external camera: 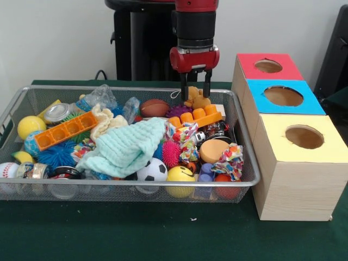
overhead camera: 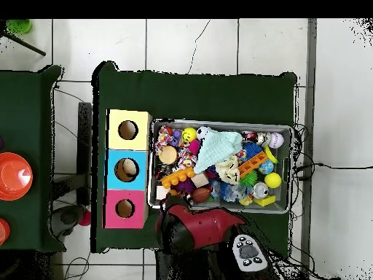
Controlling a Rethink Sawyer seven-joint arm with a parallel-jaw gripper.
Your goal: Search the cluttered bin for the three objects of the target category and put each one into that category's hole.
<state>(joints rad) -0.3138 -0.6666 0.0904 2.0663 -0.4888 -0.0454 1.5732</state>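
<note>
Beside the end effector (external camera: pixel 195 85), clutter crowds the bin (external camera: pixel 130 187).

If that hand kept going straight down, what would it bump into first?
Most likely the small tan plush toy at the bin's far edge: the hand, open, hangs right over it. Depth is uncertain.

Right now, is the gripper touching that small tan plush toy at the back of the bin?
Cannot tell. In the front view the gripper has its fingers either side of the tan plush toy, overlapping it; the overhead view hides them under the arm.
</note>
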